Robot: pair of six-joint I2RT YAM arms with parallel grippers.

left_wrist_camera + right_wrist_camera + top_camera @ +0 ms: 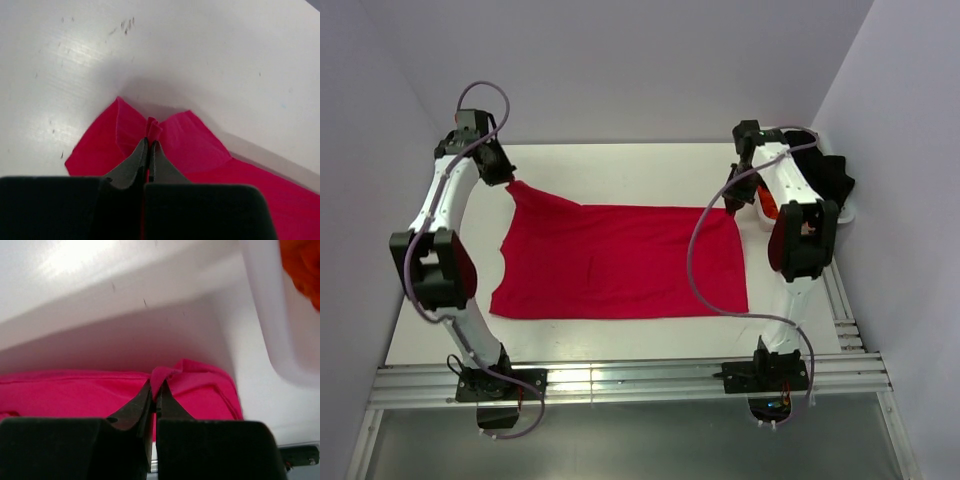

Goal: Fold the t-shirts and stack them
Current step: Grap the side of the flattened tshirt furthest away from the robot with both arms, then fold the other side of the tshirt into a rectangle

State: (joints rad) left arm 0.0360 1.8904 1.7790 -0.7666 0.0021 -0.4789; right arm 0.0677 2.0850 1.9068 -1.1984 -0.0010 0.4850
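Note:
A crimson-red t-shirt lies spread across the middle of the white table, its far corners lifted. My left gripper is shut on the shirt's far left corner; in the left wrist view a small fold of the red cloth sticks out past the closed left gripper. My right gripper is shut on the far right corner, and the red cloth bunches at the closed right gripper. Black cloth and orange cloth lie in the basket at the right.
A white basket stands at the table's far right, close beside the right arm; its smooth wall fills the right of the right wrist view. Grey walls close in the table on three sides. Metal rails run along the near edge.

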